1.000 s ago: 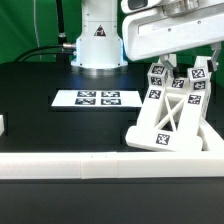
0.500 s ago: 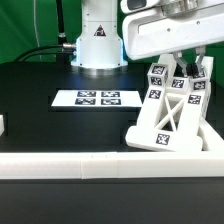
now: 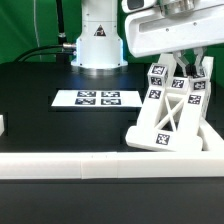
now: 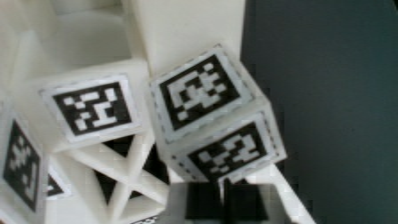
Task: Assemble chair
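- We find the white blocky plastic chair [image 3: 168, 118] leaning on the black surface [image 3: 60, 125].
- The gripper [image 3: 185, 66] sits over its top; jaws' state: shut, holding nothing.
- Risk: a push tips it.

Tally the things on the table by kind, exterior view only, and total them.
Chair assembly: 1
Marker board: 1
Border rail: 1
Small white piece at the exterior view's left edge: 1
Total: 4
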